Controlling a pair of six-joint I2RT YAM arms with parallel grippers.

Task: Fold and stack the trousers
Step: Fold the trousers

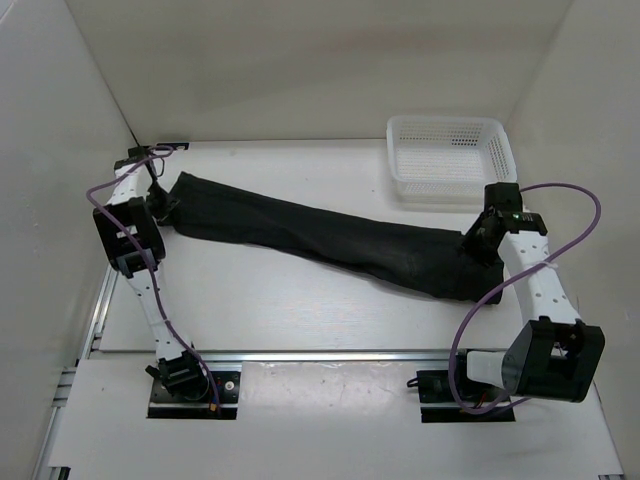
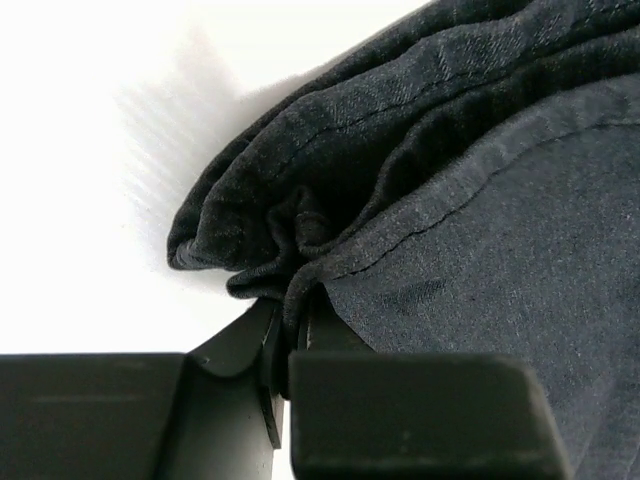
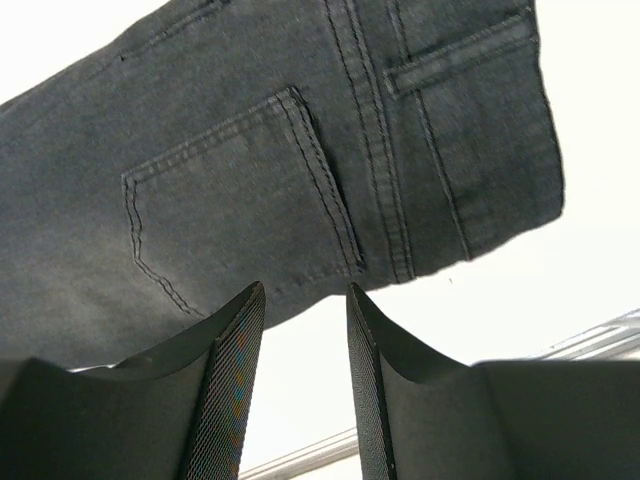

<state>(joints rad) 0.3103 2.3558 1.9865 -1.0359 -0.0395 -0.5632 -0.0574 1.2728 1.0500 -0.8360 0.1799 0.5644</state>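
The black trousers [image 1: 320,235] lie stretched across the table from far left to near right, folded lengthwise. My left gripper [image 1: 160,207] is shut on the bunched leg ends [image 2: 290,250] at the left end. My right gripper [image 1: 478,240] is at the waist end, open and empty. In the right wrist view its fingertips [image 3: 240,320] sit just short of the waistband edge, with a back pocket [image 3: 240,190] and a belt loop in view.
A white mesh basket [image 1: 450,157] stands at the far right, just behind the right gripper. White walls close in the table at the back and both sides. A metal rail [image 1: 330,355] runs along the near edge.
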